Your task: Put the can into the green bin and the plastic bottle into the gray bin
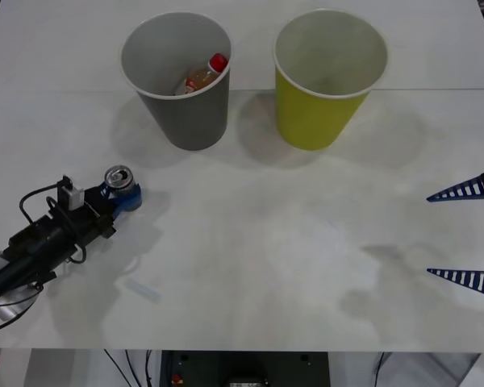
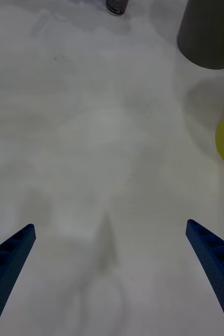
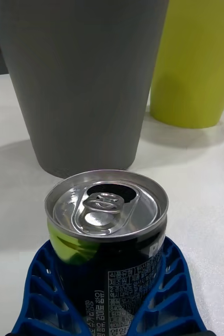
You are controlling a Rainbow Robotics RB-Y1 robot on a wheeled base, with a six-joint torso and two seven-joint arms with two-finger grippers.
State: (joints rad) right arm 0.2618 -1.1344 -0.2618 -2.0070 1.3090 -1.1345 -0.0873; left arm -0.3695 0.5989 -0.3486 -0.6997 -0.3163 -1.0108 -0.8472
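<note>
A white table seen from above holds two large tapered bins side by side at its far edge: the gray bin toward the robot's left and the green bin toward its right, standing near each other but not touching. The plastic bottle, red cap up, already lies tilted inside the gray bin. The can stands upright on the table in front of the gray bin and to its left, with its opened pull-tab top facing up. The left gripper has its blue ribbed fingers curved around both sides of the can's body, pinching it low on the wall. The right gripper waits at the right edge of the table, its two blue fingers spread wide with nothing between them. The can half of the task appears to remain: it must be lifted and carried across to the green bin, which is the farther of the two from it. The gray bin sits almost on the straight path, so a low carry could knock it over or spill the bottle. A thin round can may also slip or twist in the grip, and a release too early would drop it into the wrong bin or onto the rim.
</note>
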